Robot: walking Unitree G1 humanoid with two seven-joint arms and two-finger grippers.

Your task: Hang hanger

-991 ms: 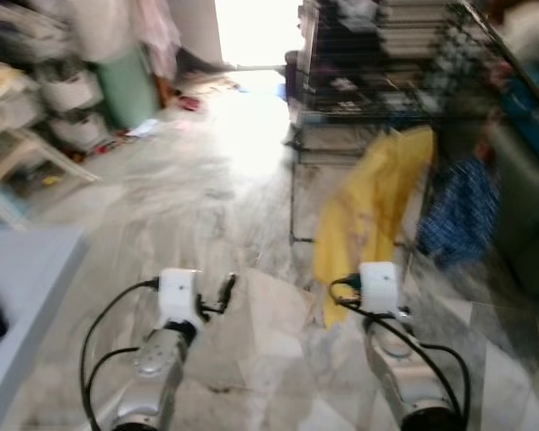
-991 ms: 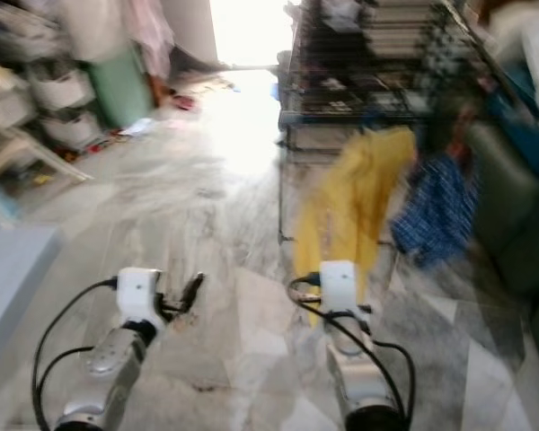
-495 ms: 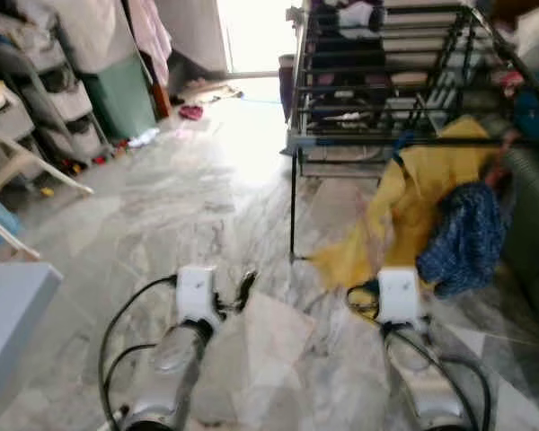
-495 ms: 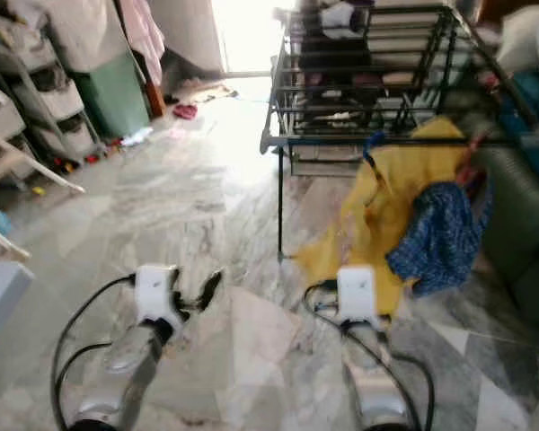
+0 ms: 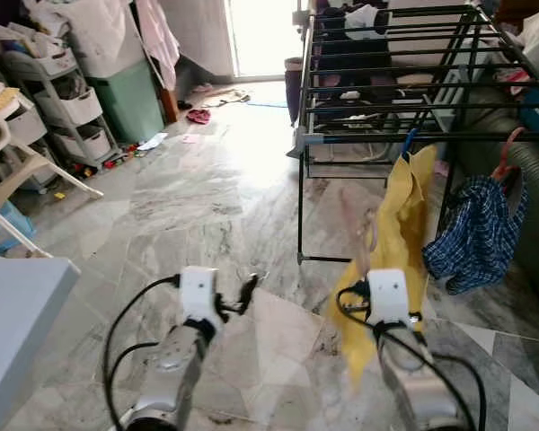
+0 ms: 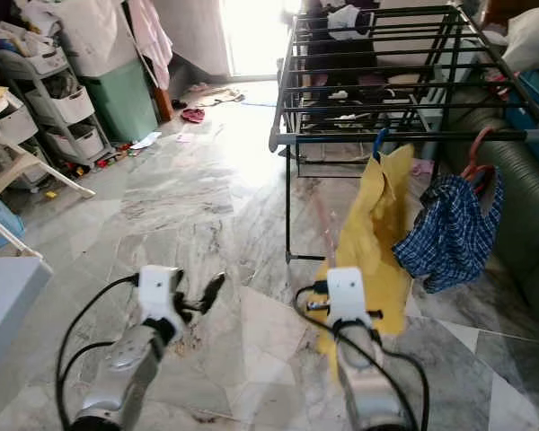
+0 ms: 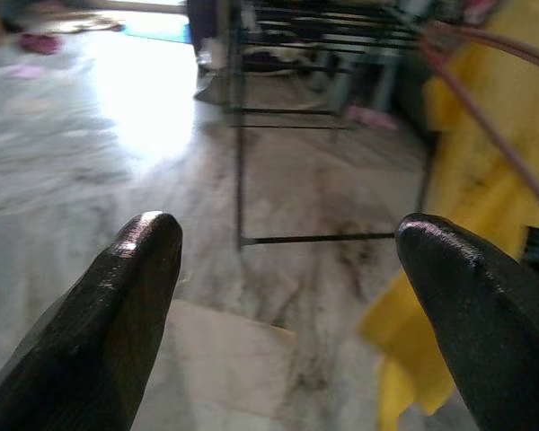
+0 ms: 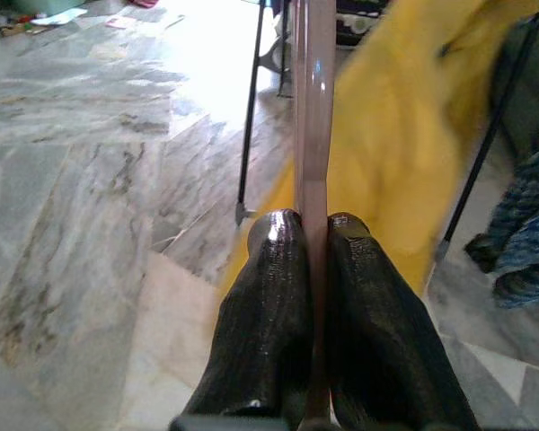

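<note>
Now squared up nearer the drying rack after the blurred turn, right gripper jaws clamped on the pink hanger beside the yellow garment, left gripper jaws open, hanger unhung.

A marble floor carries the black drying rack, a green bin and scattered slippers.
</note>
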